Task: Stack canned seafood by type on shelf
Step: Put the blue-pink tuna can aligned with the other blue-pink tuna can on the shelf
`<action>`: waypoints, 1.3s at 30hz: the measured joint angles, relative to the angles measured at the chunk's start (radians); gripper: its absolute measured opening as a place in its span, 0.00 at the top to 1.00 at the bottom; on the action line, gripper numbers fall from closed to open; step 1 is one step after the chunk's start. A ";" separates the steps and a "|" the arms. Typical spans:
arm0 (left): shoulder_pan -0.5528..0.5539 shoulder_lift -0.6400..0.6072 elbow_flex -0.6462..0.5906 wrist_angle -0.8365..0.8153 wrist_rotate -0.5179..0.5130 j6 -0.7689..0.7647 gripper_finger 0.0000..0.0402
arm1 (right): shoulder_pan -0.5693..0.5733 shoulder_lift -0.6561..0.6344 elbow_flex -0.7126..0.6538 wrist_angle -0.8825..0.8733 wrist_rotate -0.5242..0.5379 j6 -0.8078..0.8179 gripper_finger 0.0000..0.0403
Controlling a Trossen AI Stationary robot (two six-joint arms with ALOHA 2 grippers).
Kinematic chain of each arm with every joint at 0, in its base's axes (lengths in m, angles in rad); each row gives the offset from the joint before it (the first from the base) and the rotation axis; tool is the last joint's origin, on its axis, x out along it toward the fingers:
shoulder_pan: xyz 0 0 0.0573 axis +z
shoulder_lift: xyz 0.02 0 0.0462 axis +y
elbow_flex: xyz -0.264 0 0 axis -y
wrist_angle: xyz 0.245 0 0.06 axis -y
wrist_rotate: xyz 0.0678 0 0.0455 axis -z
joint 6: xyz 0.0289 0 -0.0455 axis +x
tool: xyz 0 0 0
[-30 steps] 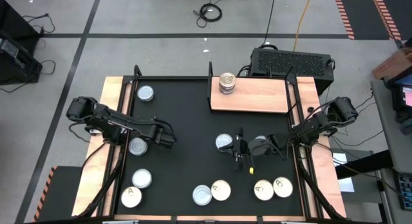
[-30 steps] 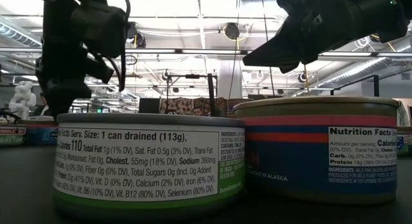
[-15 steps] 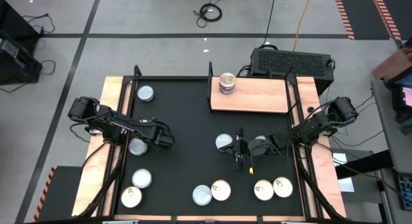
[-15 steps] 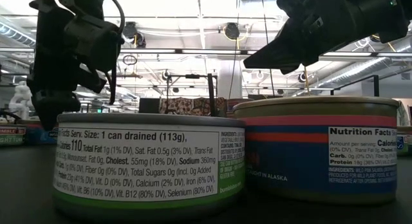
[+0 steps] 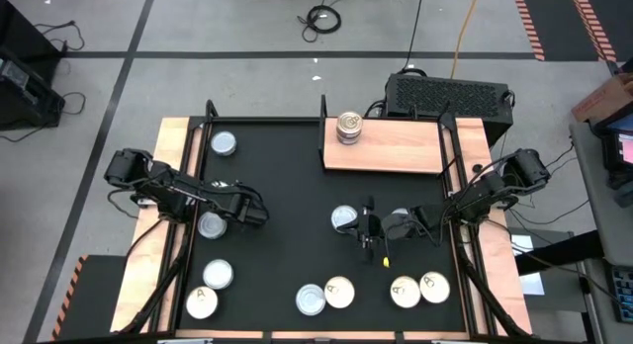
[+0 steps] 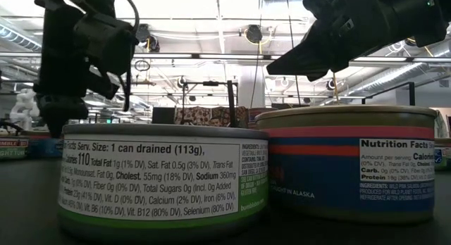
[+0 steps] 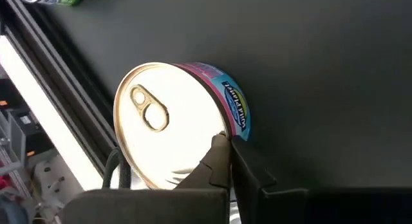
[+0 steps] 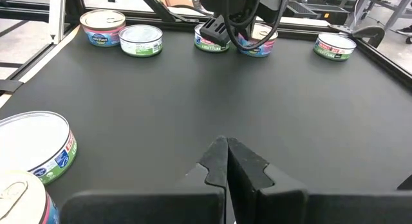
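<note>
My left gripper (image 5: 249,214) is shut near the table's left edge. Its fingertips (image 7: 222,147) stand at the rim of a tin (image 7: 167,121) of canned seafood with a cream-gold pull-tab lid and a pink-and-blue label (image 5: 211,225). That tin sits flat on the black table. My right gripper (image 5: 368,235) is shut and holds nothing. It hangs low over bare table (image 8: 226,153) beside a silvery-lidded tin (image 5: 344,218). The shelf (image 5: 396,151) lies at the far right, with a short stack of tins (image 5: 348,127) on its left end. My left gripper's shut fingertips stand right at the rim (image 7: 219,130) of the pull-tab tin, coming from above. Nothing is between the fingers. I cannot tell whether they touch the tin, which lies flat on the table.
Loose tins lie along the near edge (image 5: 311,300) (image 5: 339,292) (image 5: 404,292) (image 5: 433,285) and on the left side (image 5: 224,143) (image 5: 217,275) (image 5: 202,302). Wooden strips (image 5: 176,146) border the table. The black middle (image 5: 297,186) holds a silvery-lidded tin.
My left gripper has shut its fingers beside the pull-tab tin and has turned a little over it. The tin lies where it was. My right gripper has kept still.
</note>
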 joint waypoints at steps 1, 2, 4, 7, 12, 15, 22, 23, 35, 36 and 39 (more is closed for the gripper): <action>0.000 0.000 0.014 0.011 0.001 0.014 0.99 | 0.000 0.000 0.000 -0.001 0.000 0.000 1.00; -0.001 0.000 0.030 0.021 0.001 0.021 0.99 | 0.000 -0.001 0.000 -0.004 0.000 -0.001 1.00; -0.001 0.000 0.059 0.026 0.000 0.050 0.99 | 0.000 -0.009 0.000 -0.017 0.000 -0.002 1.00; -0.001 0.000 0.113 0.039 0.001 0.090 1.00 | 0.000 -0.037 0.000 -0.054 0.004 -0.003 1.00; -0.001 0.000 0.219 0.080 0.000 0.172 1.00 | 0.000 -0.119 0.000 -0.175 0.006 0.019 1.00; -0.001 0.012 0.282 0.125 -0.007 0.223 1.00 | 0.000 -0.176 0.000 -0.265 0.007 0.046 1.00; -0.016 0.188 0.490 0.145 -0.026 0.406 1.00 | 0.041 -0.284 0.001 -0.459 0.131 0.099 1.00; -0.019 0.222 0.530 0.145 -0.026 0.443 1.00 | 0.050 -0.295 0.001 -0.481 0.155 0.107 1.00; -0.016 0.524 1.020 0.155 -0.083 0.844 1.00 | 0.123 -0.388 0.001 -0.696 0.321 0.221 1.00; -0.014 0.539 1.051 0.161 -0.085 0.874 1.00 | 0.129 -0.393 0.001 -0.725 0.335 0.236 1.00; 0.001 0.580 1.129 0.190 -0.090 0.962 1.00 | 0.142 -0.403 0.001 -0.793 0.382 0.284 1.00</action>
